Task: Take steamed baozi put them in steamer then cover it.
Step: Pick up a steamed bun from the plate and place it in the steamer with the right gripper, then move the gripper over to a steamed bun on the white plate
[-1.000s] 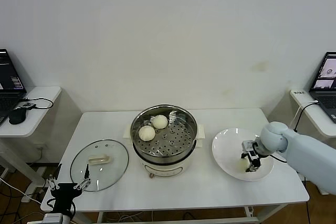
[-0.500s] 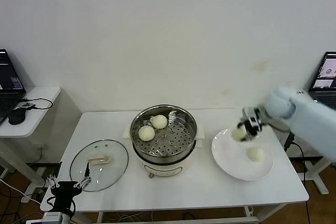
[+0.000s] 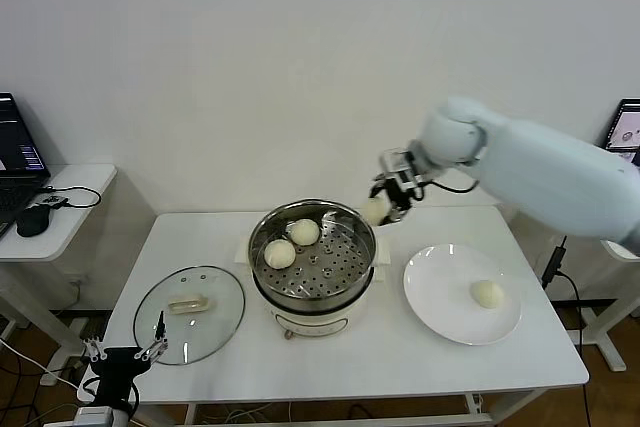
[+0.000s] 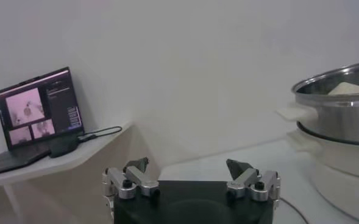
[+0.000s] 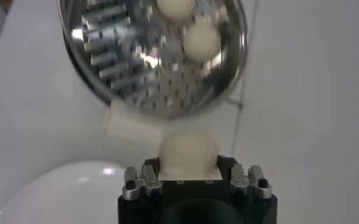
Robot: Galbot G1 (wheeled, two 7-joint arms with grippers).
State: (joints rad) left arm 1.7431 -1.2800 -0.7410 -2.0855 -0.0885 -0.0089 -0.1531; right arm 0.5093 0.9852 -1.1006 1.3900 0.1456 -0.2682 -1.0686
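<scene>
Baozi number three hangs clamped in the right gripper's fingers, right of centre, just above the steamer's right rim. Two buns already sit inside; one waits on the plate. The lid lies lower left on the table, near the idle left gripper, fingers apart.

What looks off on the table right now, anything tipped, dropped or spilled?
Nothing stands out. The right gripper holds a bun by the steamer rim, two buns sit inside, one waits on the plate, and the lid lies flat.
</scene>
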